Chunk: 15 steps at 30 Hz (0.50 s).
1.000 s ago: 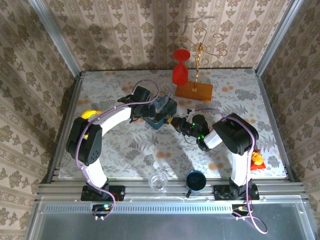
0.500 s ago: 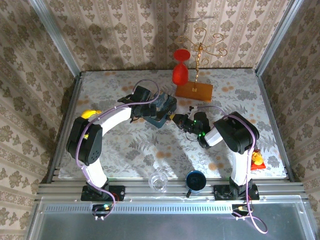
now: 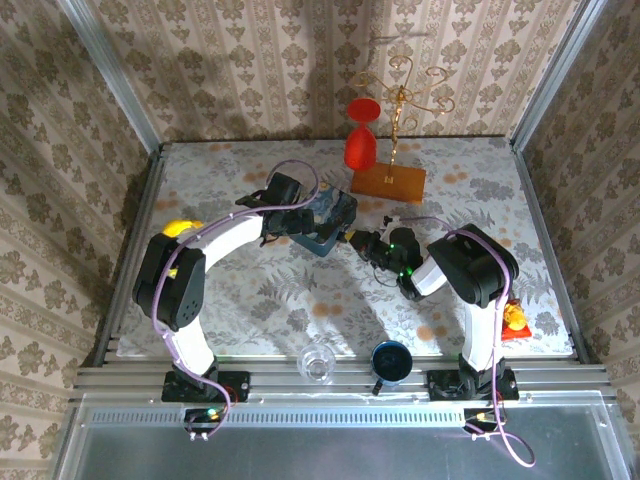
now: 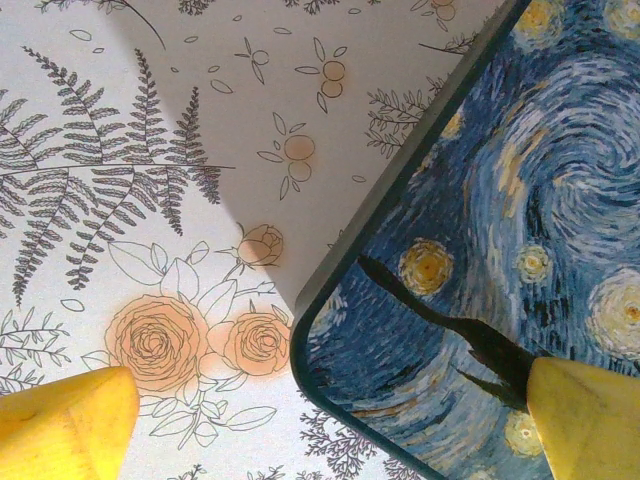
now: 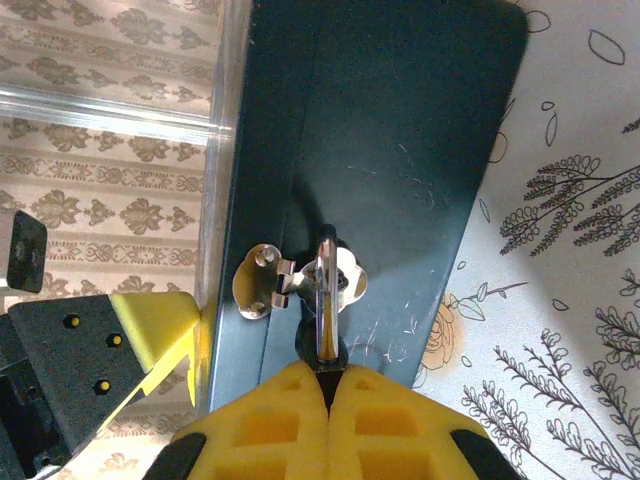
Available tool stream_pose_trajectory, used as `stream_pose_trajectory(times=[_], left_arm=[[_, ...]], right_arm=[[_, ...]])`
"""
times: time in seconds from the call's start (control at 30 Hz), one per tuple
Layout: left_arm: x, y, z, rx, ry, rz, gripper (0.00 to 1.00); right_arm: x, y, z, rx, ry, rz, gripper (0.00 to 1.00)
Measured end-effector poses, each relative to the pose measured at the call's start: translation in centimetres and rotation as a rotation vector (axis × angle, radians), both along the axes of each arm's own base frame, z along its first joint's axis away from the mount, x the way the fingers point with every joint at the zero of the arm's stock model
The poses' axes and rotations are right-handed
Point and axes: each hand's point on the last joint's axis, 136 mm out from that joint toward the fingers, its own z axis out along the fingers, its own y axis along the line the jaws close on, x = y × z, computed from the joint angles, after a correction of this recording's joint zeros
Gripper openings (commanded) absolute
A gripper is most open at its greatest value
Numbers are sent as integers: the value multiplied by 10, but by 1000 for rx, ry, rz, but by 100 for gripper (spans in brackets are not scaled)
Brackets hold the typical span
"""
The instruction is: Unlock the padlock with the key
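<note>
We list, left to right:
1. Left hand, spread wide across a corner of the blue swirl-painted tin on the floral bench.
2. Padlock, hanging at the silvery latch on the tin's dark side.
3. Right hand, pinched shut on the padlock's dark body.

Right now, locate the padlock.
In the right wrist view, the padlock sits mid-frame at the silvery latch on the blue tin, just above the shut jaws of the right gripper.
</note>
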Motion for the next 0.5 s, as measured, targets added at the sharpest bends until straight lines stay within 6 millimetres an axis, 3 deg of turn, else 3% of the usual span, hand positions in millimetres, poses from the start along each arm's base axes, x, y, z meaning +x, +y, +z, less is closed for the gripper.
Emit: stream_pose_trajectory(times=[0.33,0.5], left_arm=[[-2,-3,0,-15,9,-10,100],[-2,-3,-1,-17,11,-11,100]], right_arm=[[-18,-8,-14,-4,39,0,2],[-20,-9,-9,-24,27,7,0]])
